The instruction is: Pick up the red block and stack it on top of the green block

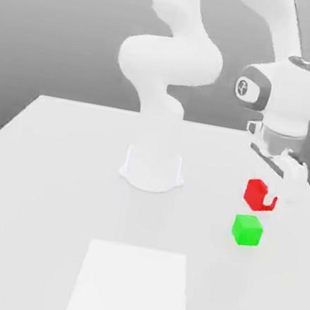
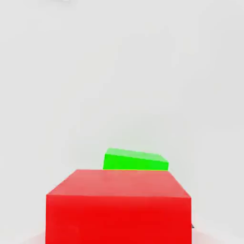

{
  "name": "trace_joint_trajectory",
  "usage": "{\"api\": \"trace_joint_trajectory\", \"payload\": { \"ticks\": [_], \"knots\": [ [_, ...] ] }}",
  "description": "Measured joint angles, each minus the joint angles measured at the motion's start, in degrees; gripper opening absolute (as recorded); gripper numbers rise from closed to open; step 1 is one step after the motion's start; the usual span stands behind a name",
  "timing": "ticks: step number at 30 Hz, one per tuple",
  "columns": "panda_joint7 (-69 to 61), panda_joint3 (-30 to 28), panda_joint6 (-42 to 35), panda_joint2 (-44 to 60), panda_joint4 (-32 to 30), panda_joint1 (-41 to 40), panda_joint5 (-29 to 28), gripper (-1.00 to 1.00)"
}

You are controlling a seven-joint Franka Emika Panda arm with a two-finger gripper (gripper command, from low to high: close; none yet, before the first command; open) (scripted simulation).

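Gripper point(image 1: 264, 194) closed tight on the red block point(image 1: 256, 193), which hangs clamped between the 2 fingers, clear of the table point(image 1: 51, 190). Block sits square between the fingers; a cube, no long axis. Green block point(image 1: 247, 230) lies just below the fingers, apart.

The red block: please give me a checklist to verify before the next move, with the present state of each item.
1. The red block is held by the hand, off the table: ok.
2. The green block sits flat on the table: ok.
3. Nothing lies on top of the green block: ok.
4. Red block is above green block in the exterior view: ok.
5. Red block centred exactly over green block: cannot tell.
6. Red block level, edges aligned with green block: not ok, it looks turned.
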Motion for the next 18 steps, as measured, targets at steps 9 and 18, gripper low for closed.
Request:
{"api": "trace_joint_trajectory", "payload": {
  "ticks": [9,18],
  "knots": [
    [3.6,3.3,6.7,6.9,-0.1,-4.9,-5.5,-1.0],
    [11.9,6.5,13.1,14.4,-0.5,-11.7,-17.4,1.0]
  ]
}}
